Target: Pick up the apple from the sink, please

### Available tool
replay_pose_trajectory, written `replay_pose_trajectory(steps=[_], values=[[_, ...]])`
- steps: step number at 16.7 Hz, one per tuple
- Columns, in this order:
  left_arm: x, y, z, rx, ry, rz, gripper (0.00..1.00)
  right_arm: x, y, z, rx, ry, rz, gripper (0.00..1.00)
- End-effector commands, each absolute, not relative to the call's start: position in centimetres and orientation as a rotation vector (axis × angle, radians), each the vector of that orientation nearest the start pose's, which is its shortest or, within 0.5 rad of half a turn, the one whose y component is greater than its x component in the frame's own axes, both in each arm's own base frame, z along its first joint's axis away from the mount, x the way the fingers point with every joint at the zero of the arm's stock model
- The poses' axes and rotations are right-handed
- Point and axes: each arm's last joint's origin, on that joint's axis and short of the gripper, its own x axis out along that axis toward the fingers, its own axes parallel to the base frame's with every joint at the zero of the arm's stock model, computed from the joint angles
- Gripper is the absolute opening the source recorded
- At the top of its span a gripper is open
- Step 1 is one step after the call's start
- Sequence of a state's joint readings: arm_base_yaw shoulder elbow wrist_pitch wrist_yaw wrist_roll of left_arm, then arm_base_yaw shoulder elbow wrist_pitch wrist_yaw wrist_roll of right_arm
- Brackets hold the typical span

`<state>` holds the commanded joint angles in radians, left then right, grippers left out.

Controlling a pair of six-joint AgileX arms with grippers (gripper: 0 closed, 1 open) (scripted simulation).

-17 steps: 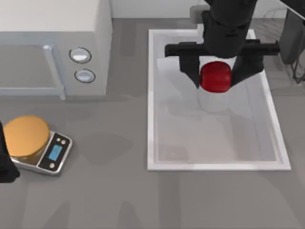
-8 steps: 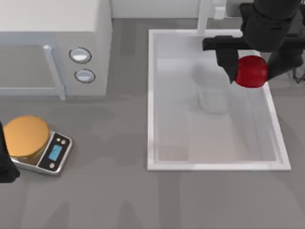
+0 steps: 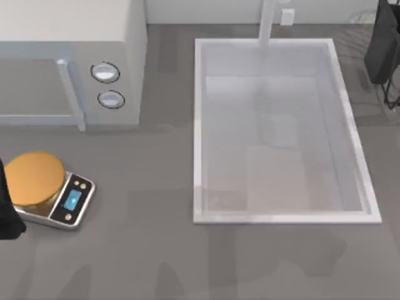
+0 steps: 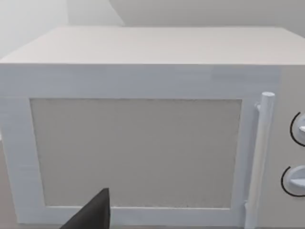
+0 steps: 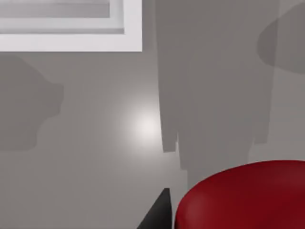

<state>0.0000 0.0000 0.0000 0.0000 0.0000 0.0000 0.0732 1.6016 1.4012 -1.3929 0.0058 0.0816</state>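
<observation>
Standing by the grey counter (image 3: 162, 250), I see the large, deep, rectangular white sink (image 3: 197, 125) on its right half. The basin is bare, and the pale faucet post (image 3: 268, 22) rises at its far rim.

The small, glossy, solid red apple (image 5: 248, 191) is out of the sink. From the right wrist camera it hangs close under the lens, well above the bare counter surface. One dark fingertip (image 5: 159, 212) of the right gripper (image 5: 238, 214) lies against its side, so the gripper is clenched on the fruit. A corner of the sink's raised white rim (image 5: 71, 42) lies farther off beneath it, apart from the apple, and I cannot say which corner that is. From above, a dark object sits at the counter's far right corner, just beyond the sink's right rim.

The left arm (image 3: 7, 206) is parked at the counter's left edge. It touches or nearly touches the small silver kitchen scale (image 3: 72, 200), which has a blue display and carries a round orange plate (image 3: 34, 178). Whether the left gripper (image 4: 93, 214) is released or clenched I cannot tell. Its camera faces the door of the boxy grey-white microwave (image 4: 138, 152), which has a vertical bar handle (image 4: 259, 157) and two round knobs (image 3: 105, 72). The microwave stands at the far left corner of the counter, well apart from the sink.
</observation>
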Motion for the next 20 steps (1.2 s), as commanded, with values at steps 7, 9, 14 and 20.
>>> replay_pose_trajectory(steps=[7,9,14,20], values=[[10.6,-0.1,16.0,0.0,0.0,0.0,1.0,24.9,-1.1,27.0,0.008,1.571,-0.008,0.0],[10.6,-0.1,16.0,0.0,0.0,0.0,1.0,25.0,-1.0,27.0,0.006,1.575,-0.007,0.0],[10.6,-0.1,16.0,0.0,0.0,0.0,1.0,25.4,-1.0,24.1,0.007,1.577,-0.007,0.0],[10.6,-0.1,16.0,0.0,0.0,0.0,1.0,25.2,-1.1,17.3,0.008,1.563,-0.007,0.0]])
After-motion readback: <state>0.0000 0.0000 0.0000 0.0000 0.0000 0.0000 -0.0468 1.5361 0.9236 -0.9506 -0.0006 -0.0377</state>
